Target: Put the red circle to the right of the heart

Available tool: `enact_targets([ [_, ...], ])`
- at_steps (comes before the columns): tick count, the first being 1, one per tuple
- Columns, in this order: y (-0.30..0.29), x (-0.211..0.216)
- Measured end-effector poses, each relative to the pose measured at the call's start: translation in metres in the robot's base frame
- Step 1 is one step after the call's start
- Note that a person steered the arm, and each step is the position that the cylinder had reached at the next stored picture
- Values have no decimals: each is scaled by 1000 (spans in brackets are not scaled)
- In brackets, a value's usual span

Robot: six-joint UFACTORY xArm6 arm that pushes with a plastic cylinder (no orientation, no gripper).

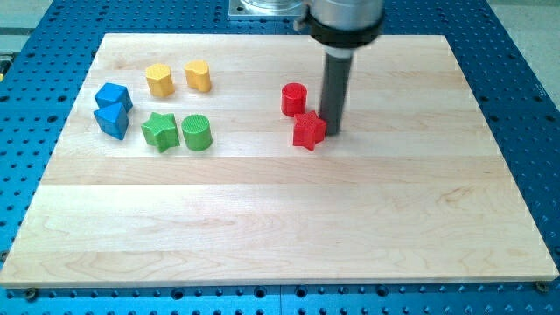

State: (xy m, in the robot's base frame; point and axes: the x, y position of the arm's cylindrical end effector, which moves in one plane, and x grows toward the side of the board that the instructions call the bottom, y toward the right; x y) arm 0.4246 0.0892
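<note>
The red circle [294, 98] stands near the board's upper middle. The yellow heart [199, 75] is well to its left, near the view's top. My tip [331, 131] is down on the board just right of the red star [308, 130], touching or almost touching it. The red star lies just below and right of the red circle. The rod rises from the tip to the arm's dark collar at the view's top.
A yellow hexagon [158, 80] sits left of the heart. A green star [160, 130] and a green circle [197, 132] lie below them. Two blue blocks [112, 109] sit at the left. The wooden board [280, 227] lies on a blue perforated table.
</note>
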Motion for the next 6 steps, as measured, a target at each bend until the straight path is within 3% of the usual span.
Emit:
enact_targets([
  [1, 1, 20],
  [3, -86, -44],
  [6, 1, -71],
])
